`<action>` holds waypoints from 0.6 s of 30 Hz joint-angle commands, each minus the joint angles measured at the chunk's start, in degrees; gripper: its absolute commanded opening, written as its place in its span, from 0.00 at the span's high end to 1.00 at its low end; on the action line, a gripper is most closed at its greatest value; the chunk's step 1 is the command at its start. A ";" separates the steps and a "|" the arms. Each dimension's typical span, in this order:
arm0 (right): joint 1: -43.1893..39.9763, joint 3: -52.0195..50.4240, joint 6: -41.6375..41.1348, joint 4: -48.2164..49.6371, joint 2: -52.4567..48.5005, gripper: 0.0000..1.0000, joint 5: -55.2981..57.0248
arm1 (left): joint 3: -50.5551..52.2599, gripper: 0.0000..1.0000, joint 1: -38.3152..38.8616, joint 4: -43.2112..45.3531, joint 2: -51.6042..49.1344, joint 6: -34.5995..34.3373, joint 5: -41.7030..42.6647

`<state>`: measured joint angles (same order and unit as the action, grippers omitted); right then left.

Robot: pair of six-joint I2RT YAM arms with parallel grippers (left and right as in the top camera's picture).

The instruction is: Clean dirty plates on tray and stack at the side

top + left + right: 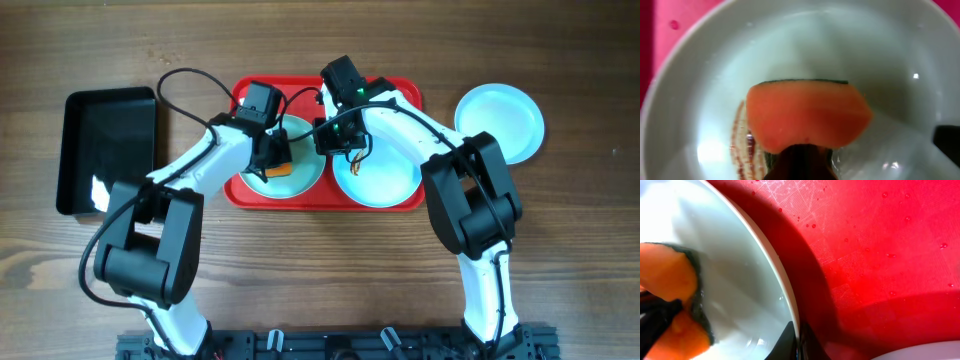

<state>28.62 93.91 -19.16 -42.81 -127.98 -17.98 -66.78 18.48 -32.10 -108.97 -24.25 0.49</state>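
Left gripper [276, 158] clenched on orange foam sponge [807, 115], resting at centre of round pale mint-white plate [700, 75] on red plastic tray [880, 255]. Right gripper [799, 342] pinches that plate's 3 o'clock rim.

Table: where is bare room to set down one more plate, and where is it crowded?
Free: the table in front of the tray, between the left arm and right arm, and right of the third plate. Crowded: the tray, with left plate, right plate, sponge, left pincer and right pincer; the left arm crosses between black bin and tray.
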 commanded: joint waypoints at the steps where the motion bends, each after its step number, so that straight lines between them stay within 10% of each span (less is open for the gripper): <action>1: -0.13 0.22 1.16 -1.14 -0.79 0.96 1.73 | 2.08 0.96 -2.51 -3.06 -4.85 1.75 -10.51; 18: -0.13 0.22 1.11 -1.64 -0.81 0.96 1.73 | -5.33 0.96 -0.11 -5.51 3.54 1.33 -17.49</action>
<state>29.26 94.00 -19.18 -43.55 -127.98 -18.85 -69.80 17.37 -37.98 -109.45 -23.33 -15.44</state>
